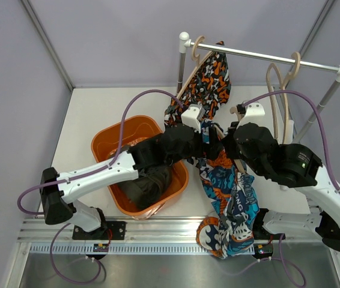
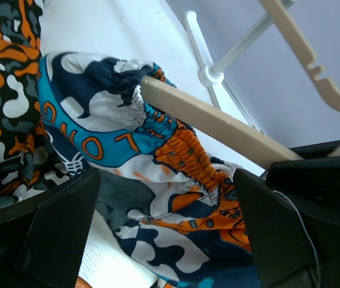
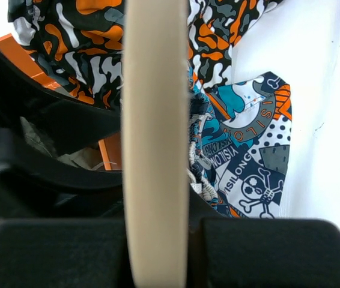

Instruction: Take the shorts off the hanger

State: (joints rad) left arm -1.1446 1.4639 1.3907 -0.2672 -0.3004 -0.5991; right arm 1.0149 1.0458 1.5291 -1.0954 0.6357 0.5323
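Observation:
The blue-orange-white swirl shorts [image 1: 230, 201] hang from a beige hanger [image 2: 218, 126] held between my two arms, and their hem trails past the table's front edge. My right gripper [image 3: 156, 240] is shut on that hanger [image 3: 155, 120]. My left gripper [image 2: 167, 234] is open, its fingers [image 2: 56, 234] wide apart on either side of the shorts' gathered waistband [image 2: 182, 150]. The orange-black-white blotch shorts [image 1: 211, 81] hang on a hanger at the left end of the rack. The dark olive shorts [image 1: 147, 183] lie in the orange basket.
The orange basket [image 1: 113, 135] stands left of centre under my left arm. The metal rack [image 1: 266, 57] runs across the back right with empty beige hangers [image 1: 281, 90] on it. The walls are close behind and at the left.

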